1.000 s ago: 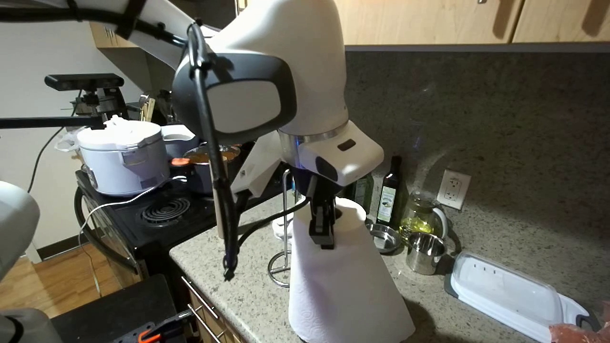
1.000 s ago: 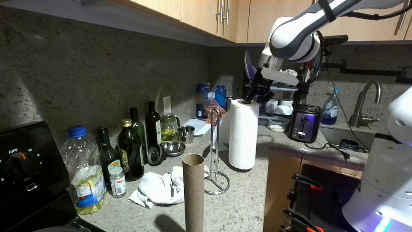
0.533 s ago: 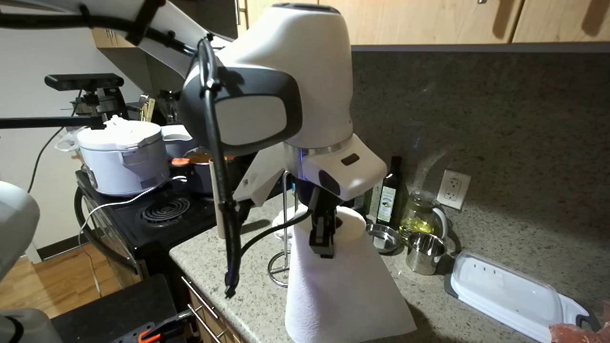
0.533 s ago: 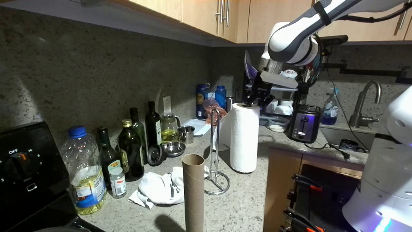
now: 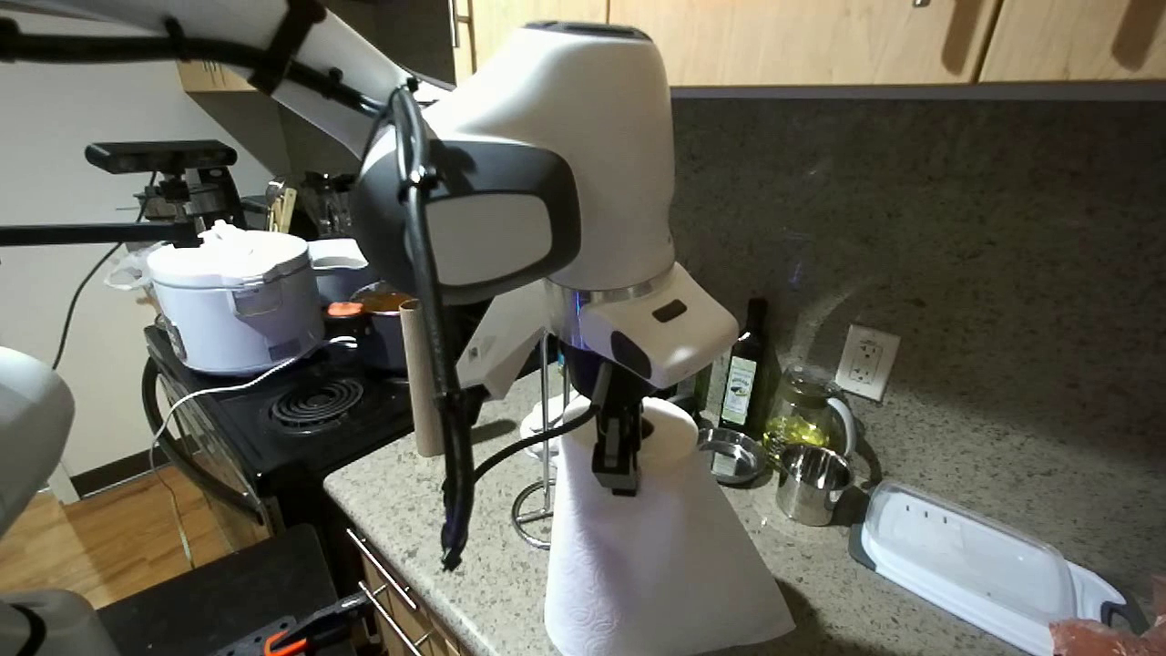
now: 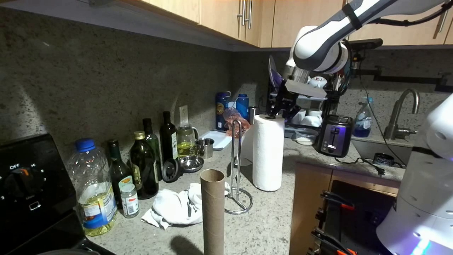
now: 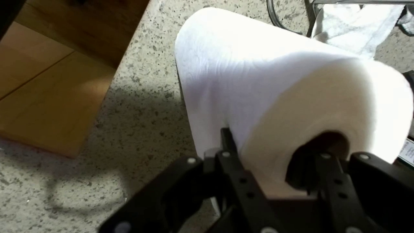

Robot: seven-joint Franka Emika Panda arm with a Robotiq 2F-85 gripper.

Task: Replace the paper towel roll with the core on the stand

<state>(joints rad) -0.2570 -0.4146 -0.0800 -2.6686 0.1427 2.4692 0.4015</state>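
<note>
The paper towel roll (image 6: 268,152) stands upright in both exterior views, with a loose sheet (image 5: 701,565) hanging off it. My gripper (image 6: 281,114) is shut on the rim of its top. In the wrist view, one finger (image 7: 227,139) lies against the outside of the roll (image 7: 233,64) and the other goes into its centre hole. I cannot tell whether its bottom touches the counter. The wire stand (image 6: 239,166) is bare beside the roll; it shows in an exterior view (image 5: 546,392). The brown core (image 6: 213,212) stands upright apart from the stand, on its side away from the roll.
A white cloth (image 6: 180,209) lies beside the stand. Dark bottles (image 6: 143,166), a steel bowl (image 6: 191,163) and a steel cup (image 5: 813,483) stand along the back wall. A toaster (image 6: 336,136) stands past the roll. The counter edge (image 5: 437,601) runs near the stand.
My gripper and the roll have moved down together, mostly in the first half second and only slightly since. The stand and core have not moved.
</note>
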